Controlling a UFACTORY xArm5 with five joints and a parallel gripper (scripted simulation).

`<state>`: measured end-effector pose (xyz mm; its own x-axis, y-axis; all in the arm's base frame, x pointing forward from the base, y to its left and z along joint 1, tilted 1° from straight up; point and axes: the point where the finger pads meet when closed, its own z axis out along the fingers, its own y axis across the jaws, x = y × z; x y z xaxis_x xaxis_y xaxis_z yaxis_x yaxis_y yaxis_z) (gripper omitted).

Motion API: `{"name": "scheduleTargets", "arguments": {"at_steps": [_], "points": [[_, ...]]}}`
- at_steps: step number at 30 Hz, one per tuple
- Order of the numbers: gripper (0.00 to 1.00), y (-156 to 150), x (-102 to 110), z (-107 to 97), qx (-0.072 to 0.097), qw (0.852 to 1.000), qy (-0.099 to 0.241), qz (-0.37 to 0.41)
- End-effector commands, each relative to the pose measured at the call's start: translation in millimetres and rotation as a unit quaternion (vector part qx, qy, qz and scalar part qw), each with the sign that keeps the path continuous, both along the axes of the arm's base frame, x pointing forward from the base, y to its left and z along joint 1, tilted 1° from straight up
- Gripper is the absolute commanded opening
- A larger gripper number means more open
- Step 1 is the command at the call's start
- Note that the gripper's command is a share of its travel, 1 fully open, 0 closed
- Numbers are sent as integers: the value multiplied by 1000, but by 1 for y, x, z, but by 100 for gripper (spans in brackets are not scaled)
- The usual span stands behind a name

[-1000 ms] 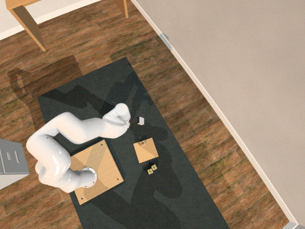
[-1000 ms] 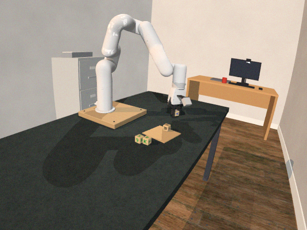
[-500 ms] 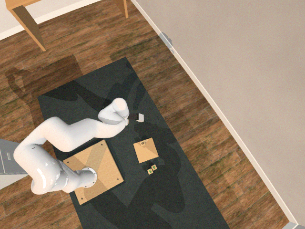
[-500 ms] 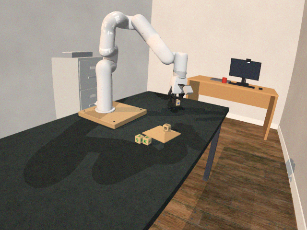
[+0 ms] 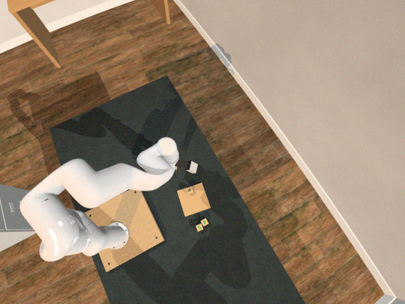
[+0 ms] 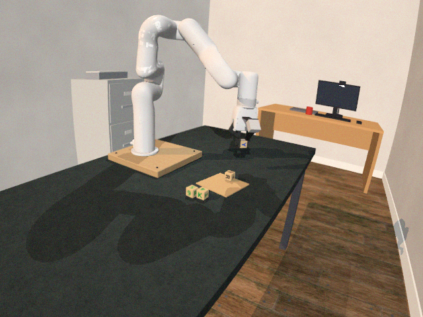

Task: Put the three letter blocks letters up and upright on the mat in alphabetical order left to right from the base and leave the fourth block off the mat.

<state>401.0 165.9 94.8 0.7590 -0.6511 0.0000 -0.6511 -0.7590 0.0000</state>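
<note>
A: Nearest us in the exterior view, we note two small tan wooden cubes with green markings (image 6: 197,193) touching each other on the dark green-black table top (image 6: 102,238), just beside the near edge of the flat tan square mat (image 6: 218,185). From above they show a 5 and a 4 on top, and only one number block is expected, so we cannot tell which of them belongs on the mat.

B: On the mat, we find one tan cube with a dark letter (image 6: 229,176) at the middle of the far edge. We judge it is parked there to leave the rest of the mat open for two more blocks.

A: Beyond the mat, the white arm's grey two-finger gripper (image 6: 243,143) hangs clear of the table, its fingers partly closed on a tan cube marked with a blue Y (image 6: 243,144). We judge it is held aloft to pass over the placed block.

B: For room, we note the mat lies well inside the table's right edge (image 6: 273,218); the wooden base plate (image 6: 191,157) stands well apart on the left.
</note>
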Motion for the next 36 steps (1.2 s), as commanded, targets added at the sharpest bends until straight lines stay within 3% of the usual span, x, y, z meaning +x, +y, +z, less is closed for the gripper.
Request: {"name": "scheduleTargets", "arguments": {"at_steps": [1,11,13,14,17,25,36], "points": [[27,-27,10,3,1,998,-2,-69],[27,-91,20,5,1,973,-3,-229],[27,-91,20,5,1,973,-3,-229],[27,-109,21,5,1,962,-3,-273],[27,-124,22,6,2,951,-4,-309],[27,-174,19,7,2,905,-4,-425],[27,-175,19,7,2,904,-4,-428]]}}
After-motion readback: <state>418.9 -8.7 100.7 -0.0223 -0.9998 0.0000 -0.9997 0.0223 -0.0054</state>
